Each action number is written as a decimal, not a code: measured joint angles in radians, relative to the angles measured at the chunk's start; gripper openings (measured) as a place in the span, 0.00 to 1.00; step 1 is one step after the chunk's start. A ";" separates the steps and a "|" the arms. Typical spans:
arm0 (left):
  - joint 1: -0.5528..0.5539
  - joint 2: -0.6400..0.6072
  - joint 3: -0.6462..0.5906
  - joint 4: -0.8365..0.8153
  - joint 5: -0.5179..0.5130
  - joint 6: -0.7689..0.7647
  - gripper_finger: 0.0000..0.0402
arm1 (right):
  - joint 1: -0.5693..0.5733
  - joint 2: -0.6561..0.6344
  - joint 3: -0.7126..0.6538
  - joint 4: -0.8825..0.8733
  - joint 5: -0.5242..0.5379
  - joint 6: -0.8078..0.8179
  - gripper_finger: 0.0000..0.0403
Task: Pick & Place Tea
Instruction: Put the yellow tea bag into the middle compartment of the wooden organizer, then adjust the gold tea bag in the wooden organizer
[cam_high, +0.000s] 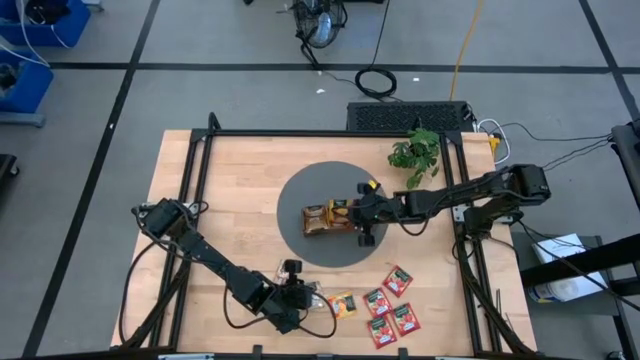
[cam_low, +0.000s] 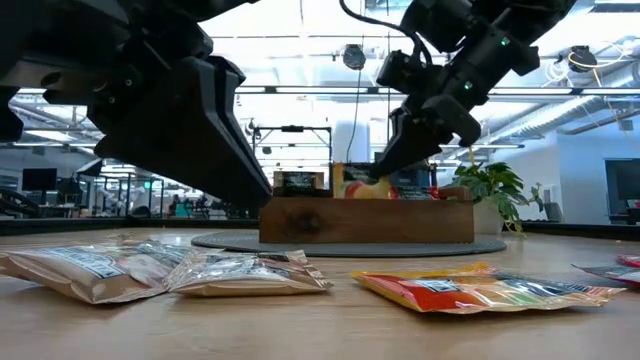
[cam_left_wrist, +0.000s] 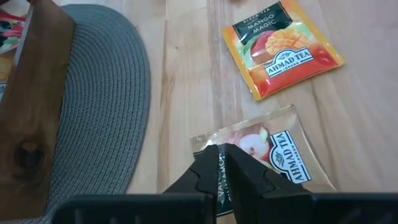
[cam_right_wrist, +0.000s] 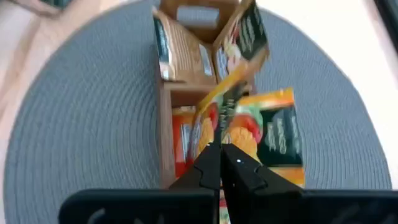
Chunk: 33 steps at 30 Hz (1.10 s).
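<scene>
Tea sachet (cam_left_wrist: 273, 152) half hidden under left end effector (cam_left_wrist: 219, 163), on the table.

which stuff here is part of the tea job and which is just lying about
Job: red sachets, mango sachet, cream sachet under left pincer, wooden tray under shut right pincer.
Lying about: potted plant, grey mat, cables.

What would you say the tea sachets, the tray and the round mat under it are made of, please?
The tea sachets look like glossy printed foil or plastic film: they crinkle and catch the light. The tray appears to be brown wood, with grain and a knot showing, in a matte finish. The round mat seems to be woven grey cord or fabric, judging by its ribbed concentric texture.
</scene>
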 joint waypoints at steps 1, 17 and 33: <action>0.000 0.000 0.000 0.001 -0.001 0.000 0.09 | 0.000 0.000 0.001 0.001 0.000 -0.006 0.01; 0.006 -0.001 -0.003 -0.012 -0.045 -0.020 0.09 | 0.000 -0.003 0.000 0.110 0.154 -0.088 0.27; 0.006 -0.002 -0.005 -0.049 -0.053 -0.059 0.09 | 0.170 0.068 0.000 0.281 0.021 -0.053 0.02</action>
